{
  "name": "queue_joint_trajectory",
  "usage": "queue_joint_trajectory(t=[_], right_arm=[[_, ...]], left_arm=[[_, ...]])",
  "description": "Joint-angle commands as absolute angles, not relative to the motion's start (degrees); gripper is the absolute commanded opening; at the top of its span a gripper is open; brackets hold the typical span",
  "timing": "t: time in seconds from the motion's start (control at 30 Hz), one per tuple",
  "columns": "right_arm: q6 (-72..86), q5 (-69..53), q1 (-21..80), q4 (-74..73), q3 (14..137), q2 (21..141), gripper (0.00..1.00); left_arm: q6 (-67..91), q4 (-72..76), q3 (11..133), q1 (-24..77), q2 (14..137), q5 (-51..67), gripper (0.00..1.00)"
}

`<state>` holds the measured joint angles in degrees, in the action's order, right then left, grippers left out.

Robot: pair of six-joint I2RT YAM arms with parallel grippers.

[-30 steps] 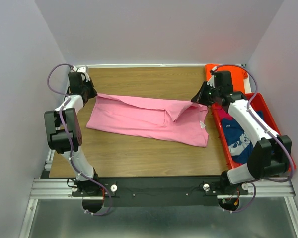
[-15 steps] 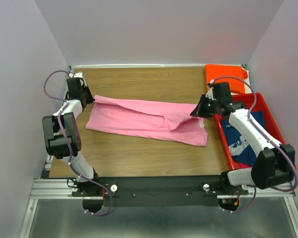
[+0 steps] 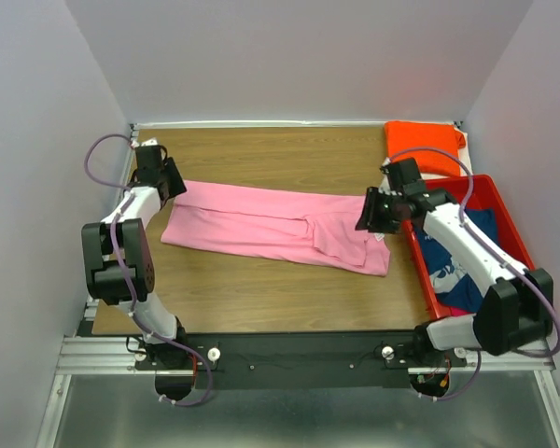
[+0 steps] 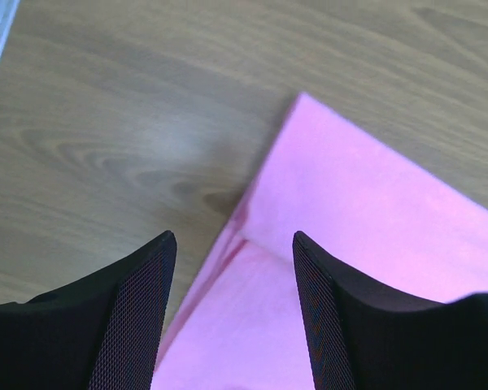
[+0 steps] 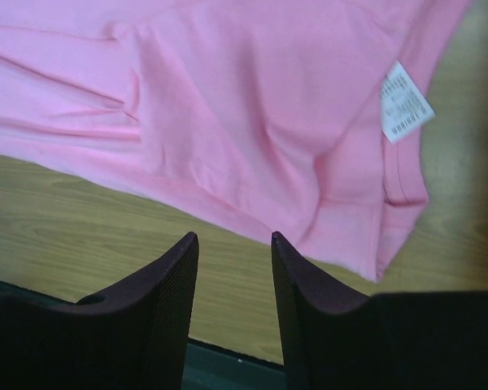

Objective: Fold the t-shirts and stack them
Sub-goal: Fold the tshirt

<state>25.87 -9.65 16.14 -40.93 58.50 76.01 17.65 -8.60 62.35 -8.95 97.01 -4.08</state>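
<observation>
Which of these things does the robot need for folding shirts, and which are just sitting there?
For the job: pink t-shirt, orange t-shirt, navy t-shirt, red bin, table.
Just sitting there: nothing.

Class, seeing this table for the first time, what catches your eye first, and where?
A pink t-shirt lies folded into a long band across the wooden table, with the left gripper and right gripper open over its two ends. At the right edge, a red bin holds a navy tee, and an orange tee lies beyond it.
</observation>
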Motion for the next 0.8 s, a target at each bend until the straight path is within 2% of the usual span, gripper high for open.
queue_joint_trajectory(t=[0.0, 0.17, 0.27, 0.6, 0.77], right_arm=[[21.54, -5.89, 22.47, -38.85, 64.59, 81.64, 0.48], [17.24, -6.85, 30.74, -34.90, 69.78, 91.82, 0.48], [16.26, -6.42, 33.56, -33.93, 70.58, 96.58, 0.48], [15.12, -0.80, 36.30, -30.85, 69.87, 104.05, 0.50], [15.47, 1.13, 36.30, -30.06, 70.14, 106.43, 0.47]], left_arm=[[18.54, -7.92, 66.53, -3.44, 98.86, -2.22, 0.67], [22.67, -4.05, 67.15, -0.88, 102.04, 6.05, 0.67], [23.38, -2.99, 66.10, -0.53, 102.39, 7.21, 0.67], [22.15, -2.64, 63.28, -0.61, 102.83, 7.21, 0.68], [21.97, -1.93, 63.37, -0.53, 105.03, 7.47, 0.67]])
